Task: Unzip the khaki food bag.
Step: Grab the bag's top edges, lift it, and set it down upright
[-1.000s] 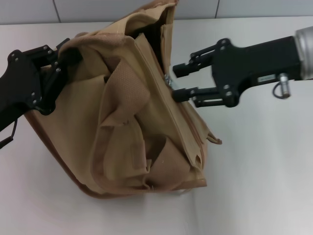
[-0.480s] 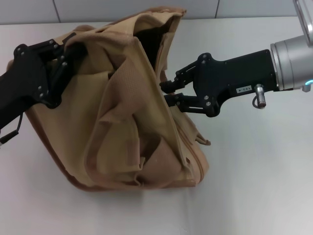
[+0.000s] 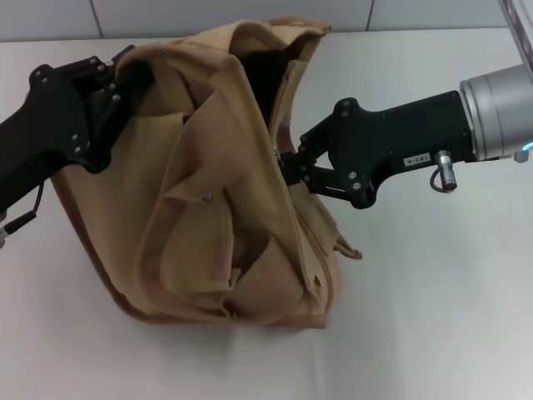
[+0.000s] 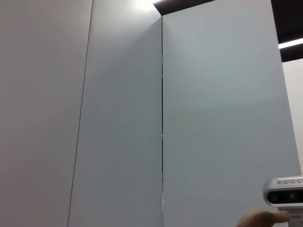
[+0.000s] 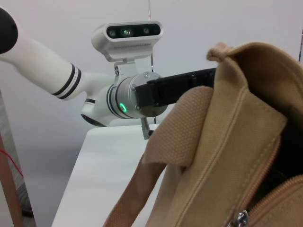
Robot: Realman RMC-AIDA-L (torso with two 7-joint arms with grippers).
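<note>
Khaki food bag (image 3: 233,192) fills the middle of the white bench (image 3: 433,317), reaching from near the far edge to well short of the near edge. Left gripper (image 3: 125,79) clamps the bag's far-left upper corner; its arm blocks the bench's left edge. Right gripper (image 3: 287,162) is pressed against the bag's right side at the zipper (image 3: 310,250) line, fingers closed together; its arm spans across to the right edge, barring the far-right approach. Open room: near-right corner and the near edge strip. Far-right corner beyond the arm is bare. Bag mouth gapes at the far end, dark inside, between the two grippers
</note>
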